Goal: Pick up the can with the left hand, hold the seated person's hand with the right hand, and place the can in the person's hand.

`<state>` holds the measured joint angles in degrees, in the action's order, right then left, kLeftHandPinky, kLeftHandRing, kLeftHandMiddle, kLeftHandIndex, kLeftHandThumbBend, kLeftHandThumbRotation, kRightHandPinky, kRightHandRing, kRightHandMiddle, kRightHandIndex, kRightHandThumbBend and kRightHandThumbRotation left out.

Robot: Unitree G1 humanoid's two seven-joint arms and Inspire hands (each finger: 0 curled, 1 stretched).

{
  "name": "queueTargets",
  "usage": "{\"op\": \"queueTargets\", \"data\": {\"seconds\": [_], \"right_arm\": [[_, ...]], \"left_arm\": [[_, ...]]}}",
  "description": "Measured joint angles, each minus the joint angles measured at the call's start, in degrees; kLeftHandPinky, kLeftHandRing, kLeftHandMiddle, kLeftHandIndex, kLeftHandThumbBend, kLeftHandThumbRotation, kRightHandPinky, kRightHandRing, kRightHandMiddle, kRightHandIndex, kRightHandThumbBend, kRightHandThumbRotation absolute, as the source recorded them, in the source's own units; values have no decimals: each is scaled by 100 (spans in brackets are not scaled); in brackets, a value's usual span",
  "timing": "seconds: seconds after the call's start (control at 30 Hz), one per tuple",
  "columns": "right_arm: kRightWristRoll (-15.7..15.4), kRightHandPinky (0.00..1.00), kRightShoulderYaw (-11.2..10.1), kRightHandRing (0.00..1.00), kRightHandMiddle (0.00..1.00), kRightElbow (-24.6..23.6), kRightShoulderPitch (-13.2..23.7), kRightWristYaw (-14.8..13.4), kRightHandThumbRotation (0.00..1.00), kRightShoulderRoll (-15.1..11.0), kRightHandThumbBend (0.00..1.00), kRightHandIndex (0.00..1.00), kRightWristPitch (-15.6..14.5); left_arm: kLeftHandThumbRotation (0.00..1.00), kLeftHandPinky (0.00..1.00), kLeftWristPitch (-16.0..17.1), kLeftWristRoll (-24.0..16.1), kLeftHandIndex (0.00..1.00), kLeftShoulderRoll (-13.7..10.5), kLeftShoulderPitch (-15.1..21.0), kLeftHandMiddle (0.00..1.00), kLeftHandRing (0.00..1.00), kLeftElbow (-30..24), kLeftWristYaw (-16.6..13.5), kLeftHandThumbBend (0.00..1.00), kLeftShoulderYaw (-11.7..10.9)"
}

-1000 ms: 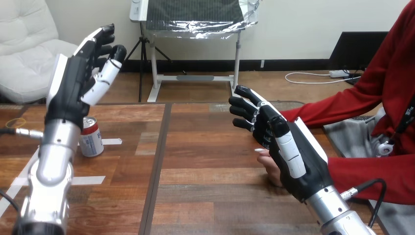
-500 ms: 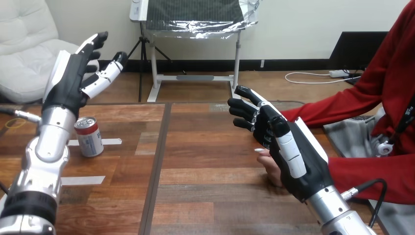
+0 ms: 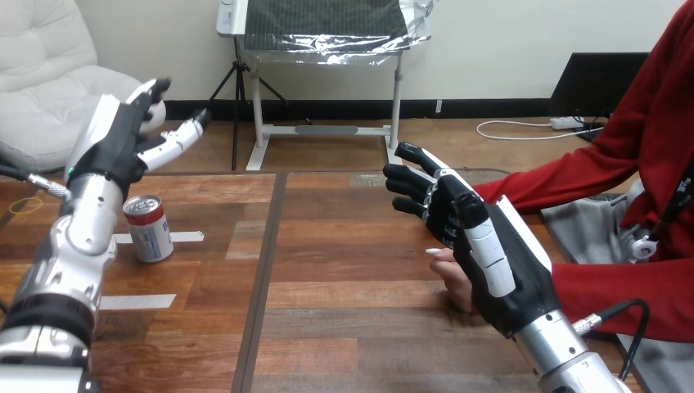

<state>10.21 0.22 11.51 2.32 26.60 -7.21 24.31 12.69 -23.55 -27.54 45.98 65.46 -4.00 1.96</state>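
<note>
Although both arms reach over the wooden desk [image 3: 344,270], neither hand grasps anything. The left arm [image 3: 78,246] rises from the lower left corner, and the right arm [image 3: 565,356] enters from the lower right. The right hand [image 3: 491,262] is raised above the desk's right half with its white-shelled back toward the right. Its fingers [image 3: 409,182] are loosely bent, point away across the desk and close on nothing. The left hand [image 3: 114,143] is lifted high at the far left, thumb and fingers spread wide and straight, empty. The person's hand [image 3: 452,278], at the end of a red sleeve [image 3: 622,282] from the right edge, lies low over the desk just beside and partly behind the right hand. Whether the two touch cannot be told. The can [image 3: 149,228], red-topped with a white and blue body, stands upright on the desk's left part. It is just right of the left arm, below the left hand and well apart from the person's hand. Two white tape strips [image 3: 187,237] lie flat near the can, one by its base and one nearer the camera.
</note>
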Motion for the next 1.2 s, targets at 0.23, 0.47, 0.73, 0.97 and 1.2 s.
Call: {"op": "queueTargets", "data": {"seconds": [0.23, 0.47, 0.73, 0.97, 1.2], "right_arm": [[39, 88, -8, 88, 87, 0, 0, 38, 100, 0, 73, 91, 0], [54, 87, -11, 87, 86, 0, 0, 52, 100, 0, 73, 90, 0], [57, 86, -15, 87, 86, 0, 0, 52, 100, 1, 74, 90, 0], [61, 86, -15, 87, 86, 0, 0, 63, 100, 2, 71, 90, 0], [66, 85, -15, 87, 86, 0, 0, 86, 100, 4, 71, 89, 0]], "left_arm": [[58, 89, -258, -169, 93, -31, 216, 94, 94, 367, -52, 58, 192], [56, 91, -481, -354, 92, -66, 387, 94, 94, 627, -194, 60, 405], [57, 93, -861, -706, 92, -110, 561, 94, 93, 815, -316, 62, 777], [61, 96, -1216, -926, 93, -122, 686, 95, 94, 929, -316, 63, 1066], [68, 99, -1494, -1134, 94, -122, 740, 96, 96, 1009, -315, 66, 1340]]}}
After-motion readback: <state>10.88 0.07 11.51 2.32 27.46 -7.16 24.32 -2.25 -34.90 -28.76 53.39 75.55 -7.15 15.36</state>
